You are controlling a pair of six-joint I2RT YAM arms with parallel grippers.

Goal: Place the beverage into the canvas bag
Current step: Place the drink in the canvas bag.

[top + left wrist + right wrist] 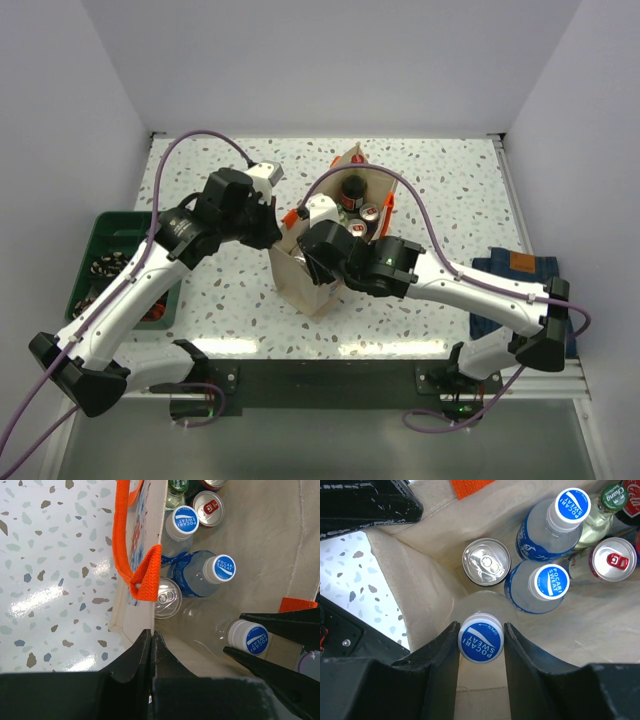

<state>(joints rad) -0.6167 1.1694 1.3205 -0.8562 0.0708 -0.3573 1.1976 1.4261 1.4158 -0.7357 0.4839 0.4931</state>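
Right jaws tight round Pocari bottle (481,639) beside canvas bag (427,605) wall, left jaws tight on rim.

The matt black plastic fingers (440,665) of my right gripper (480,626) flank a bottle (480,642) with a smooth, glossy plastic cap and a clear plastic body. Around it, the canvas bag (427,580) is beige woven cloth, matt and lightly creased. Just ahead of that gripper, a can (486,561) has a shiny bare-metal top. Beside my left gripper (150,635), the orange strap (120,540) is coarse webbing, and the speckled table (55,580) is glossy.
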